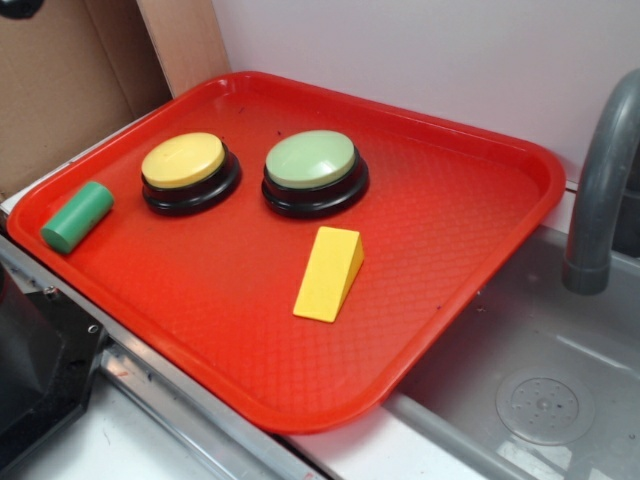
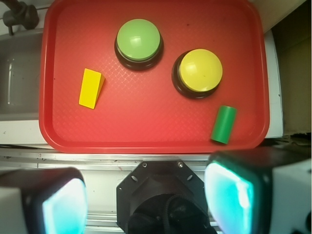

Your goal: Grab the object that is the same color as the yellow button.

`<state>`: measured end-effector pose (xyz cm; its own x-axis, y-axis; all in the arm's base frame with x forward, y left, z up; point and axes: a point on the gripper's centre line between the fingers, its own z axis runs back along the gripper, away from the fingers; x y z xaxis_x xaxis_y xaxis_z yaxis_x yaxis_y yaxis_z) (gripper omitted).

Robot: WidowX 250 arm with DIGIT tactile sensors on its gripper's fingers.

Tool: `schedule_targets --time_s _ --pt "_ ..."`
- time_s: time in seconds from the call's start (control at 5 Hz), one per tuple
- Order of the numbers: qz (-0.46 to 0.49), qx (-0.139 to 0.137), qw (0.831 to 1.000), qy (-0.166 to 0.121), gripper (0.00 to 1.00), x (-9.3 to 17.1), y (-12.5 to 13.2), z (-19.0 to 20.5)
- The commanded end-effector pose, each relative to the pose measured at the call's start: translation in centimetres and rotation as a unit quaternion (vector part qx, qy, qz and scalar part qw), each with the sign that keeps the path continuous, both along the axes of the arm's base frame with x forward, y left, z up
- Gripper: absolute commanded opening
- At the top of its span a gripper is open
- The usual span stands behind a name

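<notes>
gripper point(image 2: 146, 200) — seen only in wrist view | jaws spread wide, nothing between them | left finger pad point(image 2: 58, 204) and right finger pad point(image 2: 234, 195) at the near edge — both touch nothing

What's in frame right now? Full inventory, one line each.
tray: 1, red, on the counter beside the sink
yellow button: 1, yellow top, black base, back of tray
green button: 1, pale green top, black base, beside the yellow one
wedge block: 1, yellow, mid-tray, in front of the green button
cylinder: 1, green, lying at tray's edge
faucet: 1, grey, over the sink
cardboard: brown, behind the tray
gripper: 1, open, off the tray
</notes>
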<state>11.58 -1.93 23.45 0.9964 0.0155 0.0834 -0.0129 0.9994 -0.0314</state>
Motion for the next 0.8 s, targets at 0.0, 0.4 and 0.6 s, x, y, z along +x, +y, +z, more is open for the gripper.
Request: schedule_targets --time_s 0.0,0.4,0.6 --pt "0.0 0.0 1.0 0.0 1.0 0.0 0.0 0.0" --pt "0.034 -0.054 0.997 -0.046 1.0 1.8 -3.5 -3.0" --pt "0.052 -0.061 0.996 -0.037 1.0 3.6 -5.3 -5.4"
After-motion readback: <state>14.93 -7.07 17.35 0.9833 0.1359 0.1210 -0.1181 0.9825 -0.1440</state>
